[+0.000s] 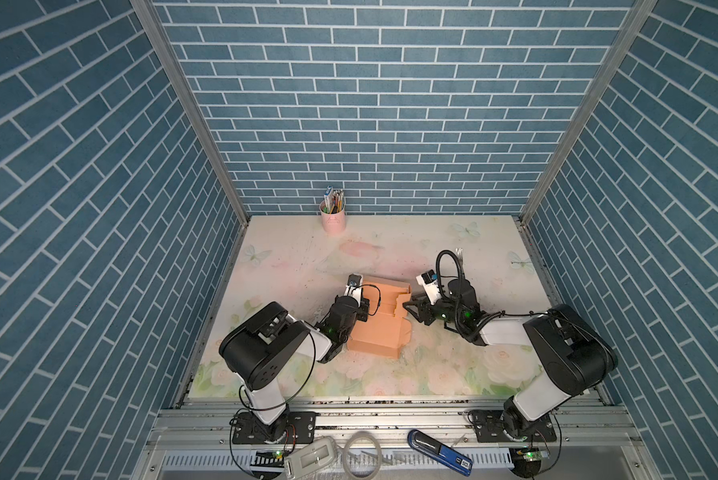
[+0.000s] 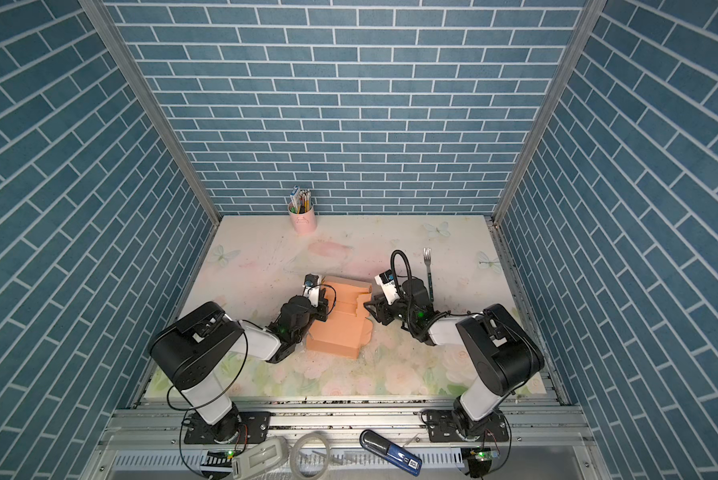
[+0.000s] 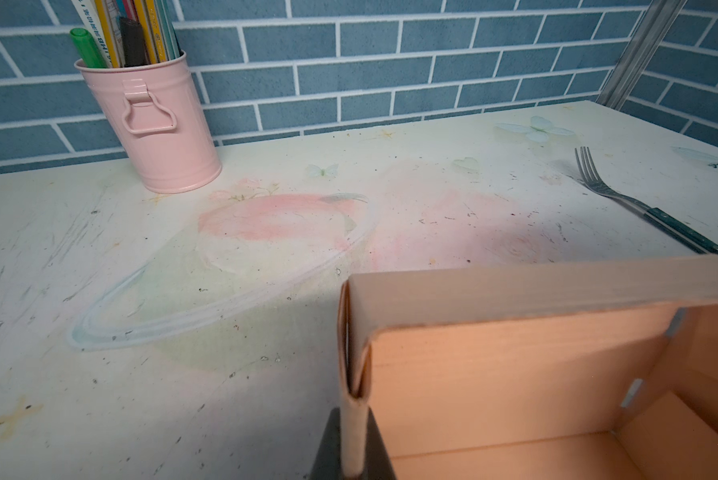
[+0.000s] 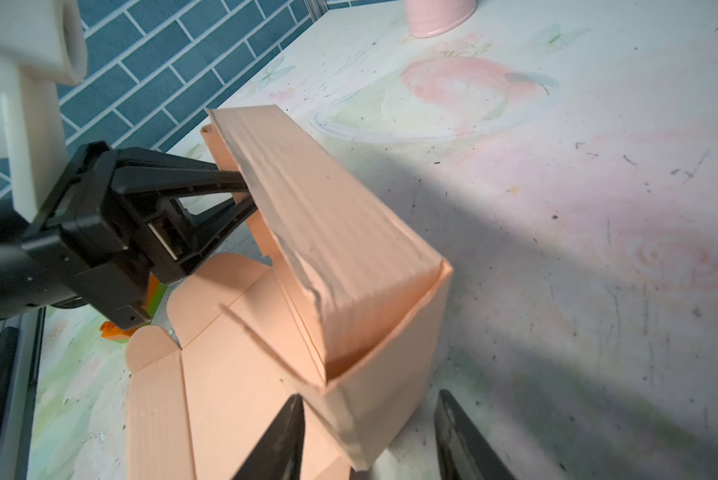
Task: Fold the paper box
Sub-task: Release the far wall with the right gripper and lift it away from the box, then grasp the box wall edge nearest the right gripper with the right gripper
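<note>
Pinched flat between the left fingers: the doubled side wall of the peach-orange thin cardboard paper box, at its 9 o'clock edge, probably to keep that wall upright and stop any sliding. Spread partway, the right fingers astride the 3 o'clock corner, one inside and one outside; touching or not, cannot tell. Likely lining up to press the slanting wall flap down. Sitting at the middle of the floral-printed bench, lid panel flat toward 6 o'clock. Reaching in low from 7 and 5 o'clock, elbows bent, wrists near bench level, pointing at each other across the cardboard.
</note>
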You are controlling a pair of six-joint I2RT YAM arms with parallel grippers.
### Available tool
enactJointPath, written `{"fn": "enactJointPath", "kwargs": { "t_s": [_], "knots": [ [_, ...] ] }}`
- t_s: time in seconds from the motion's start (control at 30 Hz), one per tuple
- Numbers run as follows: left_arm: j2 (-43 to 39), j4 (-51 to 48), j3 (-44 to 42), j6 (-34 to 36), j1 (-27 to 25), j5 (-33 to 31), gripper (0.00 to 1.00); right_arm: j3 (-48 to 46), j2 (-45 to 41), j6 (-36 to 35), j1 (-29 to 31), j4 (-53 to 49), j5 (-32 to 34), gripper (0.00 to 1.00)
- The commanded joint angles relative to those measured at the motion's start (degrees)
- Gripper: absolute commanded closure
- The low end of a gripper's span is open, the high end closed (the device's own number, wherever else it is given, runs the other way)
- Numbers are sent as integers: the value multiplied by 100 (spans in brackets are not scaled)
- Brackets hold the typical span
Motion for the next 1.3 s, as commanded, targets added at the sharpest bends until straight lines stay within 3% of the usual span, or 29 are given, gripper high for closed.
{"fn": "enactJointPath", "kwargs": {
  "t_s": [0.0, 0.37, 0.5, 0.9, 1.1, 1.27],
  "knots": [
    [58, 91, 53, 1, -15, 32, 100, 160, 41, -158, 159, 130, 668, 51],
    [42, 123, 42, 14, -33, 10, 100, 156, 65, -53, 883, 551, 3004, 54],
    [16, 143, 9, 10, -42, -3, 100, 235, 28, 97, 1121, 486, 3910, 61],
    [-75, 89, -5, -15, -76, -50, 100, 497, 220, 446, 1577, 84, 5280, 82],
    [-462, -660, 128, -138, -276, -395, 100, 729, 247, 559, 1713, -316, 5653, 93],
    [-830, -1463, 289, -127, -502, -505, 89, 838, 8, 675, 1728, -869, 5566, 100]
  ]
}}
